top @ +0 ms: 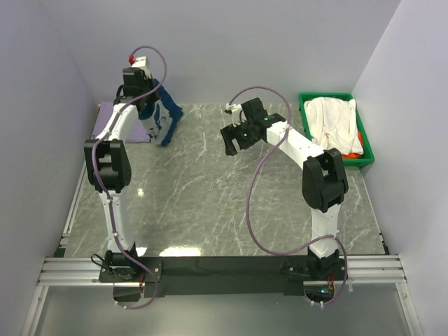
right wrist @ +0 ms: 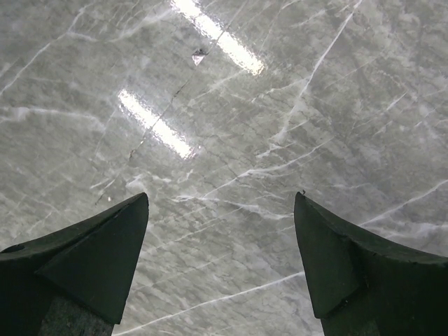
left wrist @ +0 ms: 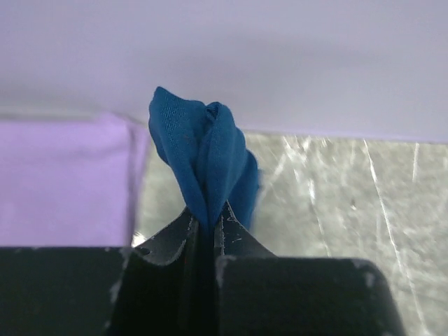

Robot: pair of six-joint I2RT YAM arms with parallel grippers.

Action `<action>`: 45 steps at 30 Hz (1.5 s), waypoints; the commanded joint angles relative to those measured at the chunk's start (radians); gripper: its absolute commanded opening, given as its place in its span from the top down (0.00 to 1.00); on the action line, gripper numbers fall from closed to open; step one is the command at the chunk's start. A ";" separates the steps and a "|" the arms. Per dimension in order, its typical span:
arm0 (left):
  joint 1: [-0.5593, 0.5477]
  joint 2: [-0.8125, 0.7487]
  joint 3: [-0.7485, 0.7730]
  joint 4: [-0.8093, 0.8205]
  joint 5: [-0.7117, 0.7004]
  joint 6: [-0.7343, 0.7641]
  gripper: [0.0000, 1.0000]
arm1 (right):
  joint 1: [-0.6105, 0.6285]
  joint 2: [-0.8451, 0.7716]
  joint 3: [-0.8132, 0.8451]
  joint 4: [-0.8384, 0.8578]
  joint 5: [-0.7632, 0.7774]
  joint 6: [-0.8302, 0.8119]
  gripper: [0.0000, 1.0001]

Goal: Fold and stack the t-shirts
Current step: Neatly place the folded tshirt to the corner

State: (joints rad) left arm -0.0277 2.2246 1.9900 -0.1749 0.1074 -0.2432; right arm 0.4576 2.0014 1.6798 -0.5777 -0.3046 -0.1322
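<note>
A bunched navy blue t-shirt [left wrist: 210,154] is pinched between the fingertips of my left gripper [left wrist: 210,217], which is shut on it. In the top view this shirt [top: 166,117] hangs from the left gripper [top: 149,93] at the far left, its lower end reaching the table. A pale lavender t-shirt [top: 105,115] lies flat beside it, also seen as lavender cloth [left wrist: 63,182] in the left wrist view. My right gripper [top: 234,138] hovers open over the middle of the table, and the right wrist view shows only bare marble between its fingertips [right wrist: 224,199].
A green bin [top: 326,96] stands at the far right, holding a crumpled white t-shirt [top: 336,122] over an orange-red one [top: 359,145]. The back wall runs close behind the left gripper. The grey marble table [top: 210,203] spreads between the arms.
</note>
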 commanded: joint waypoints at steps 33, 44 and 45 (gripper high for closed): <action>0.083 -0.077 0.190 -0.043 0.086 0.013 0.99 | 0.007 -0.010 0.004 -0.013 0.012 -0.044 0.09; 0.109 -0.092 0.191 -0.043 0.087 0.005 0.99 | 0.015 0.007 0.018 -0.017 0.016 -0.046 0.08; 0.115 -0.089 0.185 -0.041 0.089 0.010 0.99 | 0.015 0.010 0.020 -0.020 0.016 -0.046 0.08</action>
State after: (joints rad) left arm 0.0746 2.2227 2.1223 -0.2623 0.1829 -0.2306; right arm 0.4625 2.0018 1.6806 -0.5957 -0.2966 -0.1669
